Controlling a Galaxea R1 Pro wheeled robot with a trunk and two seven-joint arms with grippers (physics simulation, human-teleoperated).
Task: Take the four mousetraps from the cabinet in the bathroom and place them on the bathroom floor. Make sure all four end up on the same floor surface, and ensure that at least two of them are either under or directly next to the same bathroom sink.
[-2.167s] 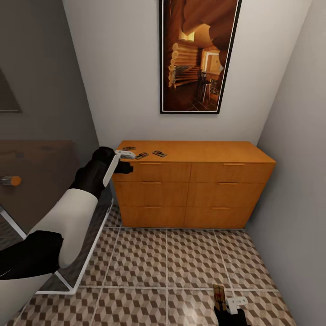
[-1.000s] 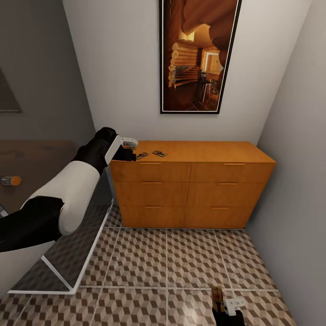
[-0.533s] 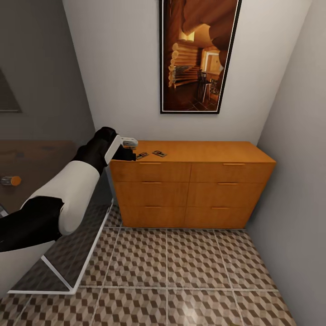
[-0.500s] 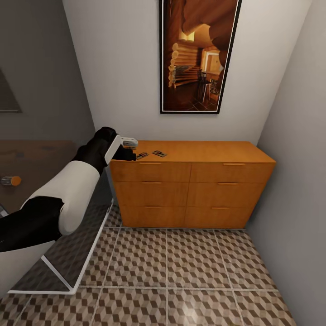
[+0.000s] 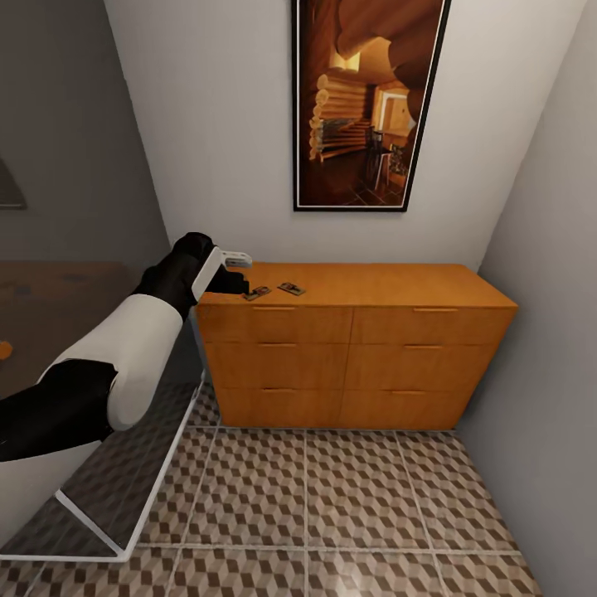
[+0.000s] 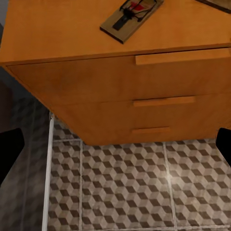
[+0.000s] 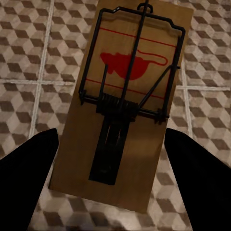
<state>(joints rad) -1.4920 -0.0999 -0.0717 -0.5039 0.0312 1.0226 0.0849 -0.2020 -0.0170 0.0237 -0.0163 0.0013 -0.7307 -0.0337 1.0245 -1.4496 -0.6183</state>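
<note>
The left gripper (image 5: pixel 235 274) hangs open and empty over the cabinet's (image 5: pixel 356 356) left end beside two mousetraps (image 5: pixel 256 293), while the right gripper (image 7: pixel 113 192), fingers spread, frames another mousetrap (image 7: pixel 126 106) above the bathroom floor (image 5: pixel 332 497), contact unclear.

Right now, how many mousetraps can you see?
3 mousetraps: two on the cabinet top, one in the right gripper. A fourth may hide behind the left gripper.
</note>
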